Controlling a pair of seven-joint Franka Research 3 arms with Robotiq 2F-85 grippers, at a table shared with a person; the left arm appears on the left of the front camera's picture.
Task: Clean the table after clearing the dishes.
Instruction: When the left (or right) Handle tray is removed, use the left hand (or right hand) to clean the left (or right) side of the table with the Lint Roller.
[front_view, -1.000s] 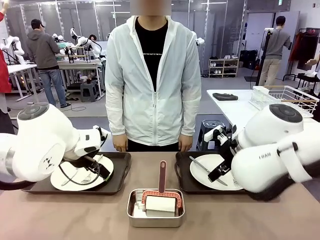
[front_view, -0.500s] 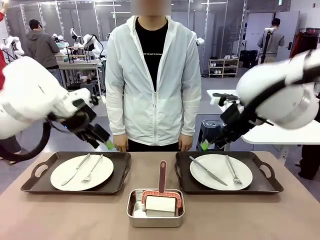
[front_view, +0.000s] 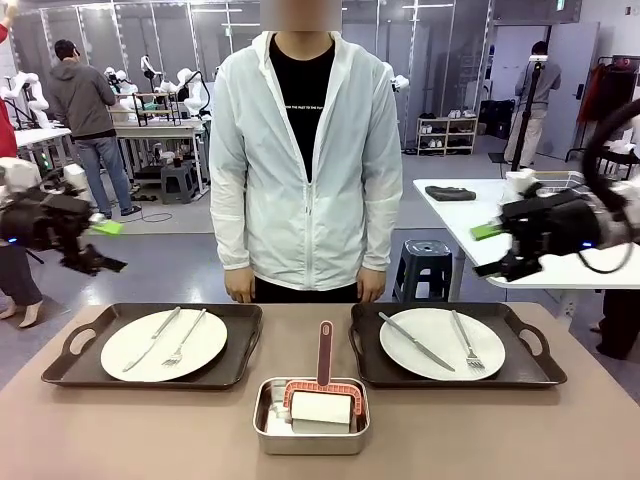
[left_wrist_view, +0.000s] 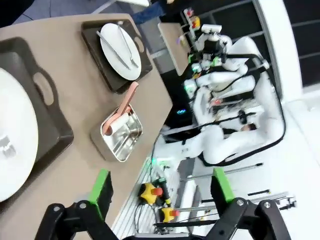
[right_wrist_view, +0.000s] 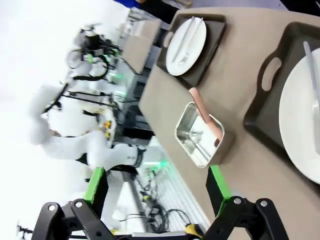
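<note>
On the taupe table (front_view: 150, 430) two white plates (front_view: 163, 345) (front_view: 442, 343), each with a knife and fork, lie on dark handled trays (front_view: 62, 372) (front_view: 540, 368). My left gripper (front_view: 108, 247) hangs open and empty in the air high above the left tray. High above the right tray my right gripper (front_view: 486, 250) is open too. The left wrist view has its green fingertips (left_wrist_view: 102, 187) wide apart with the table's edge between them. In the right wrist view the gripper (right_wrist_view: 156, 187) is open with the table's edge between its fingertips.
A small steel pan (front_view: 310, 425) holding a pink-handled brush (front_view: 325, 350) and a white roll sits at the front middle between the trays. A person stands at the far edge, hands (front_view: 240, 290) near it. A white side table (front_view: 470, 215) and a stool (front_view: 428, 262) are behind on the right.
Both arms have swung up and outward, still high above the trays. Both grippers stayed open and the plates did not move.
</note>
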